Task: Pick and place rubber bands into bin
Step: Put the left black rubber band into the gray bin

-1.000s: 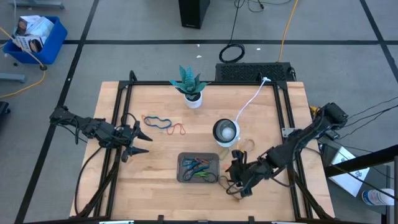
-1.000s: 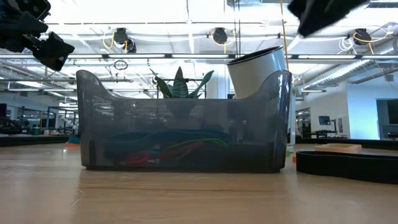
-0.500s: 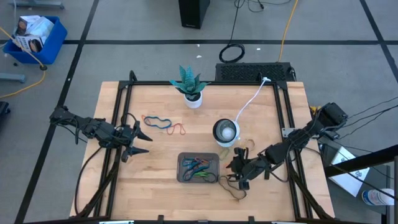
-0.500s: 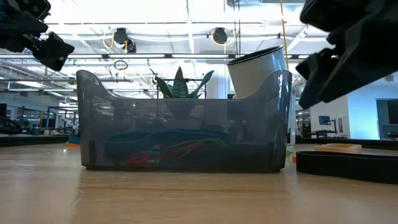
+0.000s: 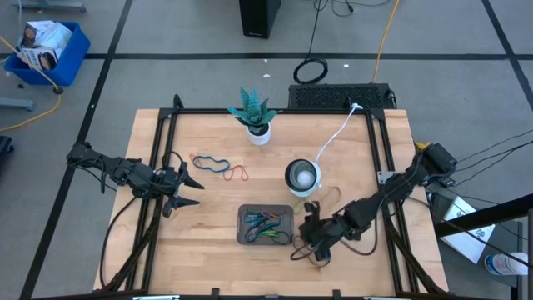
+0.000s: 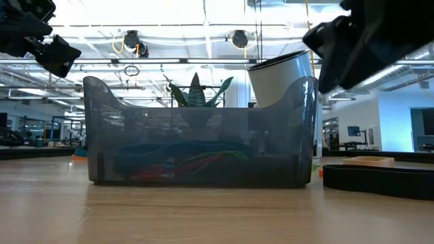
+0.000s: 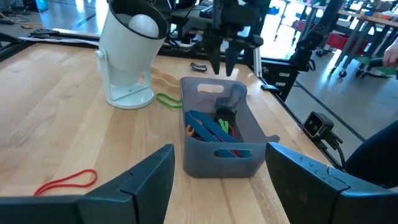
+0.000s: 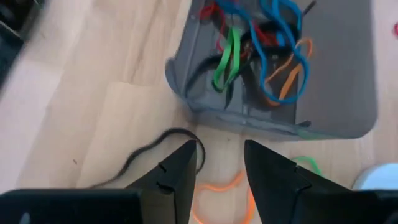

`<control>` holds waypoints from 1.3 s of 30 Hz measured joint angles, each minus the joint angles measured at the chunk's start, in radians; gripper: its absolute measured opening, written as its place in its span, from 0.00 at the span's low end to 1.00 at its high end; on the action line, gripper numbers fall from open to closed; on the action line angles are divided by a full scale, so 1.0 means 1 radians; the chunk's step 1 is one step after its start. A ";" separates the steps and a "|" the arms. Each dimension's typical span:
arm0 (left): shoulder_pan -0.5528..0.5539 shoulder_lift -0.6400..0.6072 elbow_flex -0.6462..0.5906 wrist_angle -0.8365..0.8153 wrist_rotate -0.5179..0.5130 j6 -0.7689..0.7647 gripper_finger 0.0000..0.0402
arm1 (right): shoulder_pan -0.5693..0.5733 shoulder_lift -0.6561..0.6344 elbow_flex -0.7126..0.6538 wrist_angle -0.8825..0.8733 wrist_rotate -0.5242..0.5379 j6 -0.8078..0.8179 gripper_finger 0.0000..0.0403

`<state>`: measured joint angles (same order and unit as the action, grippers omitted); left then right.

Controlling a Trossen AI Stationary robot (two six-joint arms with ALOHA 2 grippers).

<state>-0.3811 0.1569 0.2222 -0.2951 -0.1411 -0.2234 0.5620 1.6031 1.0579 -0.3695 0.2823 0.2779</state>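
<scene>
The dark grey bin (image 5: 243, 227) sits near the table's front middle and holds blue (image 8: 278, 28), green (image 8: 227, 59) and orange bands. My right gripper (image 5: 303, 240) hovers just off the bin's right end, fingers a little apart (image 8: 221, 149). An orange band (image 8: 217, 186) and a dark brown band (image 8: 146, 149) lie on the wood below it. A blue band (image 5: 210, 163) and a red band (image 5: 240, 173) lie at the far left. My left gripper (image 5: 193, 190) waits at the left, wide open and empty. My right gripper has the dark brown band running close past the tip of one finger (image 8: 186, 155). I cannot tell whether the band touches that finger or lies on the table beneath it.
A white tilted bowl on a stand (image 5: 301, 177) is just beyond the bin, with green (image 7: 168, 99) and tan bands beside it. A potted plant (image 5: 254, 117) and a white cable (image 5: 333, 137) are at the far edge. Black frame rails run along the table's sides.
My right gripper has come down lower beside the bin's right end. My left arm has kept still.
</scene>
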 joint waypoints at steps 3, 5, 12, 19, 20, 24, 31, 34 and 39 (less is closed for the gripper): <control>0.000 0.000 0.000 0.001 0.000 0.000 0.64 | -0.005 0.044 0.028 -0.023 -0.031 0.028 0.32; 0.000 0.000 0.000 0.001 0.000 0.000 0.64 | -0.005 0.072 0.030 -0.012 -0.070 0.040 0.32; 0.000 0.000 0.000 0.000 0.000 -0.001 0.64 | -0.005 0.164 0.030 -0.002 -0.078 0.051 0.32; 0.000 0.000 0.000 0.000 0.000 -0.003 0.64 | -0.004 0.228 0.030 0.005 -0.078 0.075 0.32; 0.000 0.000 0.000 0.000 0.000 -0.003 0.64 | -0.004 0.232 0.030 0.003 -0.078 0.077 0.32; 0.000 0.000 0.000 -0.001 0.000 -0.003 0.64 | -0.004 0.237 0.031 0.004 -0.077 0.084 0.31; 0.000 0.000 0.000 -0.001 0.000 -0.002 0.64 | -0.004 0.237 0.031 0.003 -0.085 0.103 0.19; 0.000 0.000 0.000 -0.001 0.000 -0.003 0.64 | -0.004 0.238 0.031 0.003 -0.104 0.103 0.11; 0.000 0.000 0.000 0.000 0.000 -0.001 0.64 | -0.004 0.238 0.030 0.000 -0.104 0.103 0.01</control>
<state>-0.3811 0.1570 0.2222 -0.2955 -0.1410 -0.2242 0.5579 1.8408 1.0882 -0.3698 0.1783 0.3810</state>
